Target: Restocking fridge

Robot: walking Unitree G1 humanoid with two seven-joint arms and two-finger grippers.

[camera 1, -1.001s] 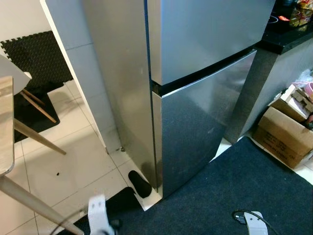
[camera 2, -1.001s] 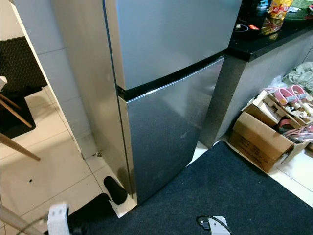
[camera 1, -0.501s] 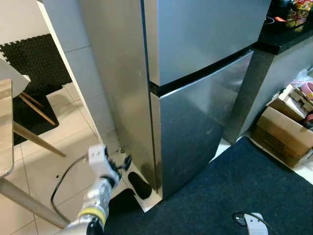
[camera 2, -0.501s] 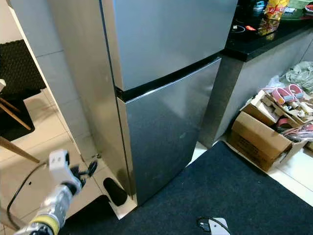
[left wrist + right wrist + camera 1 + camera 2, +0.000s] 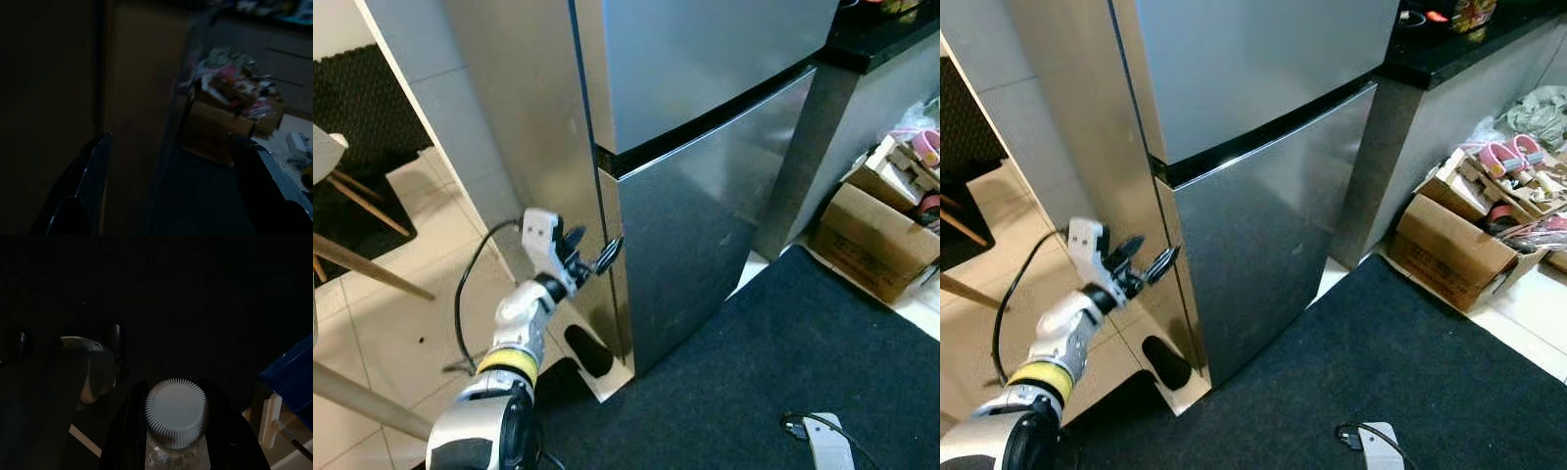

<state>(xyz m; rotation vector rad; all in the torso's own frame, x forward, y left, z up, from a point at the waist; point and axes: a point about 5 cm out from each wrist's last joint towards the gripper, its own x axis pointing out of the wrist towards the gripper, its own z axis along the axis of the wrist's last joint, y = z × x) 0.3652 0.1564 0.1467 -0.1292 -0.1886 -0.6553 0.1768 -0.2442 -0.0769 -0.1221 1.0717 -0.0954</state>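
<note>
A stainless fridge (image 5: 705, 225) with an upper and a lower door stands shut in front of me. My left gripper (image 5: 595, 251) is raised and open, its fingers (image 5: 1163, 262) at the left edge of the lower door, just under the black seam between the doors. The dark left wrist view looks along that door edge (image 5: 146, 147) between spread fingers (image 5: 85, 191). My right arm hangs low over the rug, its wrist (image 5: 824, 446) at the bottom. There my right gripper (image 5: 176, 450) is shut on a clear bottle with a white ribbed cap (image 5: 176, 412).
A dark rug (image 5: 783, 372) covers the floor before the fridge. A cardboard box (image 5: 876, 245) of odds and ends sits at the right beside a black counter (image 5: 1449, 59). Wooden chair legs (image 5: 362, 264) and tiled floor lie to the left.
My left arm rose from near the floor up to the left edge of the lower fridge door. The camera moved closer and slightly right.
</note>
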